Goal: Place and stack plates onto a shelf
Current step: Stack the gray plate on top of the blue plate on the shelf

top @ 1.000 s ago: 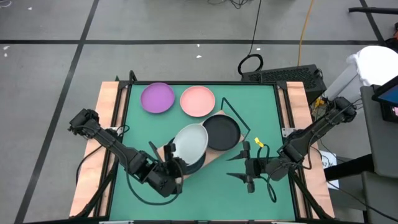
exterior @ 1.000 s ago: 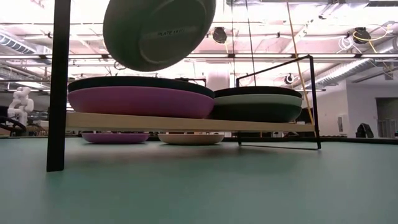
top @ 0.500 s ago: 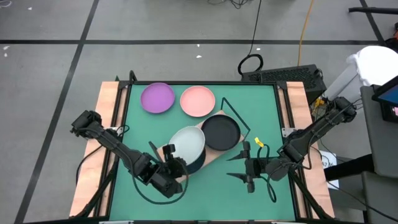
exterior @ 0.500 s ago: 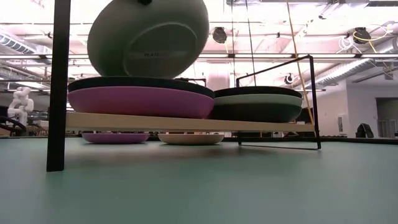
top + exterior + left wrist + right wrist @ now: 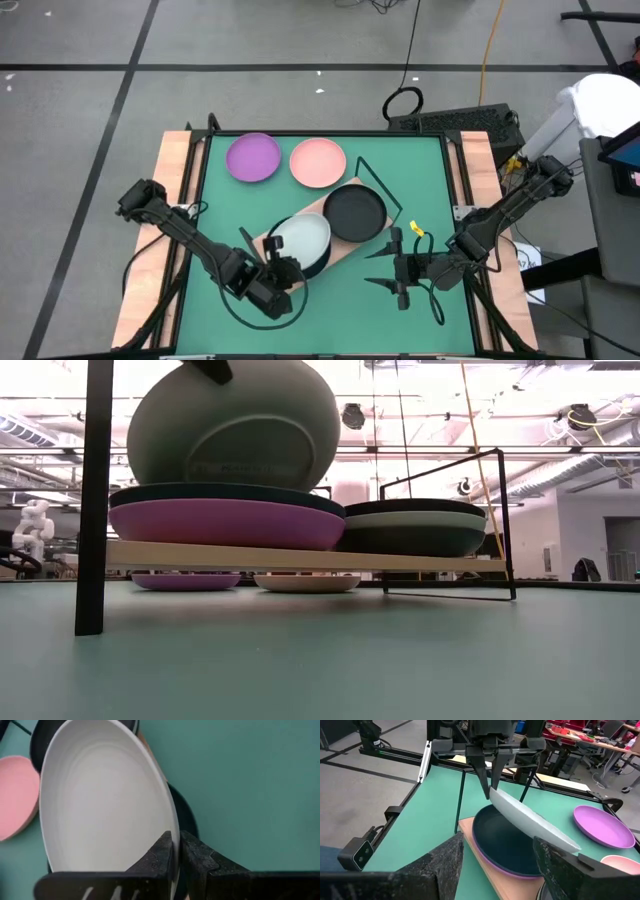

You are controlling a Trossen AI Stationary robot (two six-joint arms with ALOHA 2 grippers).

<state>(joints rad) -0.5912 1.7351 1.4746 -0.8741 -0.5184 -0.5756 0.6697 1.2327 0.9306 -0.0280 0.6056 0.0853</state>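
Note:
My left gripper (image 5: pixel 276 247) is shut on a pale mint plate (image 5: pixel 304 238) and holds it tilted over the near end of the wooden shelf (image 5: pixel 300 557). Below it a dark teal plate (image 5: pixel 502 845) lies on a purple plate (image 5: pixel 225 523). The mint plate's lowest rim is at the teal plate's rim; I cannot tell whether they touch. On the shelf's far end stands a stack topped by a black plate (image 5: pixel 354 212). A purple plate (image 5: pixel 253 157) and a pink plate (image 5: pixel 318 162) lie on the table. My right gripper (image 5: pixel 368 269) waits open, right of the shelf. My left gripper pinches the mint plate's rim (image 5: pixel 169 827) between its two fingers (image 5: pixel 161 851), one on the inner face, one on the underside. The fingers come from above, slanting down from the table's near left side. The plate hangs tilted below them, underside toward the near edge.
The shelf's black wire frame (image 5: pixel 97 490) stands at its near end and another (image 5: pixel 495 510) at its far end. Open green tabletop (image 5: pixel 340 310) lies near the front edge. A yellow piece (image 5: pixel 415 229) sits by the right gripper.
My left gripper has moved down toward the near stack on the shelf, staying shut. The mint plate has come down with it, from well above the stack to the teal plate's rim, still tilted.

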